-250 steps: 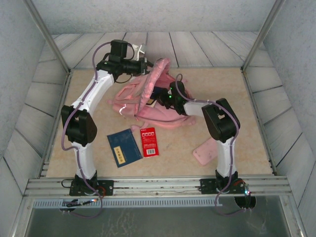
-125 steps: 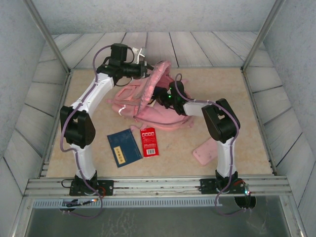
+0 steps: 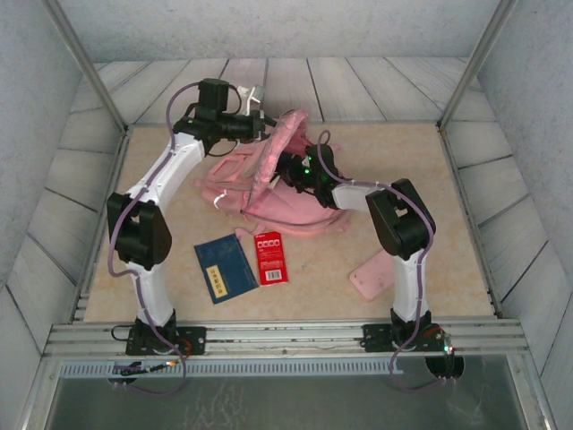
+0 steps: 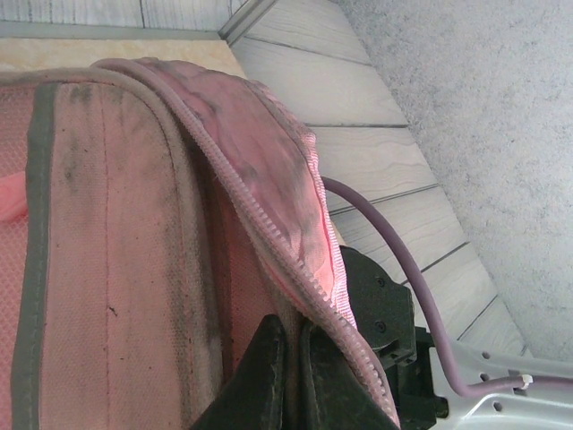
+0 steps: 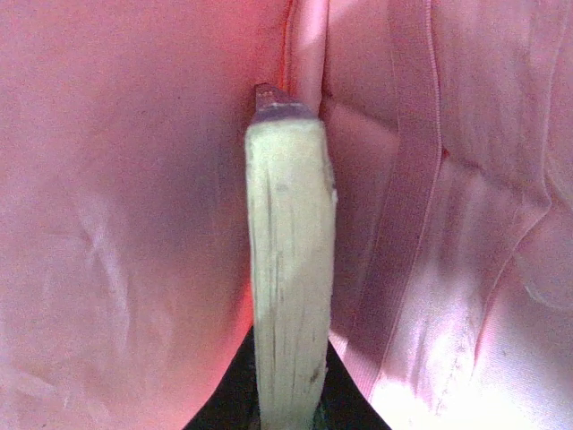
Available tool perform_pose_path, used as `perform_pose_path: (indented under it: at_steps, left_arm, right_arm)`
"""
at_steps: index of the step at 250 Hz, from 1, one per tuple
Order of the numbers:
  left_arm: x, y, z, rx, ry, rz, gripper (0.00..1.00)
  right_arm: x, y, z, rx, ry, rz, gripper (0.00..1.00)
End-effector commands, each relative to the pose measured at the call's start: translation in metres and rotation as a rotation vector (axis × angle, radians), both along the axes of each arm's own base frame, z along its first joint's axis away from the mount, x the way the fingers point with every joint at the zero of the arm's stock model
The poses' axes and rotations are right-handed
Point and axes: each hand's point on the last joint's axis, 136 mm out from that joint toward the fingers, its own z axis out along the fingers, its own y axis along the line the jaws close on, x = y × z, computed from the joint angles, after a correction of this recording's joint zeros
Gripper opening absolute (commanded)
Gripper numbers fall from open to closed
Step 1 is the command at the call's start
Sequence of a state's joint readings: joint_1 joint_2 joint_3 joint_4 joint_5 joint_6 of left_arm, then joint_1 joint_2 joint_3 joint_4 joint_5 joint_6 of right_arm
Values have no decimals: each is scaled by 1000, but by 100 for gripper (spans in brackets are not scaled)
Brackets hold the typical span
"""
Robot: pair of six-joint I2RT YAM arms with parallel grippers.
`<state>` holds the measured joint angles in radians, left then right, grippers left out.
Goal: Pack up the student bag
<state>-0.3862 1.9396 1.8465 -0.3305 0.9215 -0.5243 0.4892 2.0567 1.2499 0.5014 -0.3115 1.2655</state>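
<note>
Right arm has crept further toward 11 o'clock, into the student bag [image 3: 269, 202] lying at the worktop's 12 o'clock. Right gripper [image 5: 286, 408] is clamped on a book [image 5: 286, 269], already inside. Left gripper [image 4: 288, 376] pinches the zip flap [image 4: 269, 179], holding it up. Next, probably: seat the book deeper, then let go.

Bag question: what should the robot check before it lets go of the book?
1. Is the bag held open by the left fingers: ok.
2. Do the right fingers grip the book: ok.
3. Is the book inside the bag: ok, pink lining on both sides.
4. Does the book touch the bottom: cannot tell.
5. Are the blue book, red booklet and case packed: not ok, they lie on the table.
</note>
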Motion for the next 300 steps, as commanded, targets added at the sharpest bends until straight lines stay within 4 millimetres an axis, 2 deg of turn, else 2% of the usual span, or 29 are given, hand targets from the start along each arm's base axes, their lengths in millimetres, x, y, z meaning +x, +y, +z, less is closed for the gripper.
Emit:
perform_pose_path:
  at_steps: [1,59,83,114,151,162,184,199,224,245,300]
  left_arm:
    - [-18,2,72,-131,-173,-52,0]
    - [-19,1,68,-155,-153,-50,0]
    - [-19,1,68,-162,-149,-48,0]
    - [-19,2,69,-167,-154,-47,0]
    - [-18,2,66,-160,-155,-44,0]
    - [-17,2,62,-156,-151,-40,0]
    - [-16,1,57,-152,-144,-38,0]
    - [-15,2,54,-148,-140,-31,0]
    - [-13,3,48,-133,-139,-20,0]
    - [-12,5,43,-101,-152,-4,0]
    - [-3,12,6,22,-140,48,0]
  right_arm:
    - [16,3,33,41,-104,-47,0]
    - [33,12,15,-38,-94,-85,0]
    - [36,20,5,-53,-76,-77,6]
    - [33,26,-14,-90,-41,-57,10]
    - [28,23,-31,-148,-8,-41,12]
    - [27,22,-33,-164,-2,-37,16]
    - [23,21,-39,-194,11,-24,29]
    - [21,18,-44,-204,20,-17,34]
    - [12,14,-44,-215,19,7,38]
    - [2,6,-38,-243,1,30,46]
    - [-39,-37,-12,-337,-46,66,63]
